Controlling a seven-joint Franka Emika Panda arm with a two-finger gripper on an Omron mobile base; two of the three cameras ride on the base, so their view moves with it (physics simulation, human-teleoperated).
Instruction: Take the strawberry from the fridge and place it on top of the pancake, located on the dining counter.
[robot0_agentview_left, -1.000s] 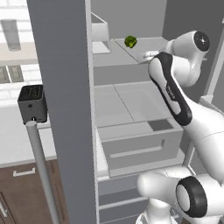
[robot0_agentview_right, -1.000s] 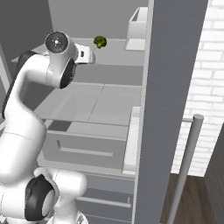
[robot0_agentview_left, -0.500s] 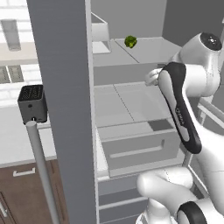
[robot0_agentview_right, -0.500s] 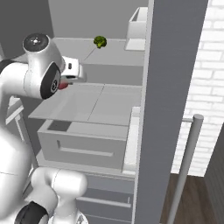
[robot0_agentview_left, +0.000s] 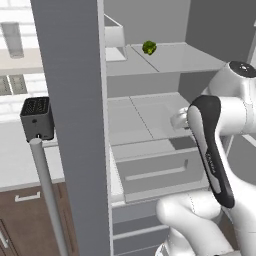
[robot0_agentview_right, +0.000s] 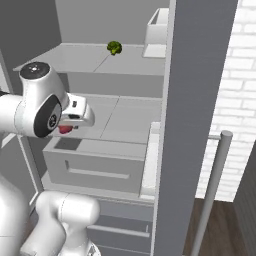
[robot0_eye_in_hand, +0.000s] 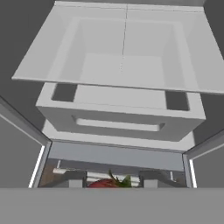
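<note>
The fingers (robot0_eye_in_hand: 113, 180) grip the strawberry (robot0_agentview_right: 65, 129), held just outside the open fridge (robot0_agentview_right: 125, 107) above its drawer (robot0_agentview_right: 102, 165). A fast swing toward the dining counter could shake the tiny fruit loose.

A glossy white robot arm (robot0_agentview_left: 235, 125) built from rounded, bulging segments. One long link carries a black curved panel with faint small grey lettering. The joint near the hand ends in a round dark grey cap ringed in lighter grey, with a small pale dot at its centre. The hand is blocky and white.
</note>
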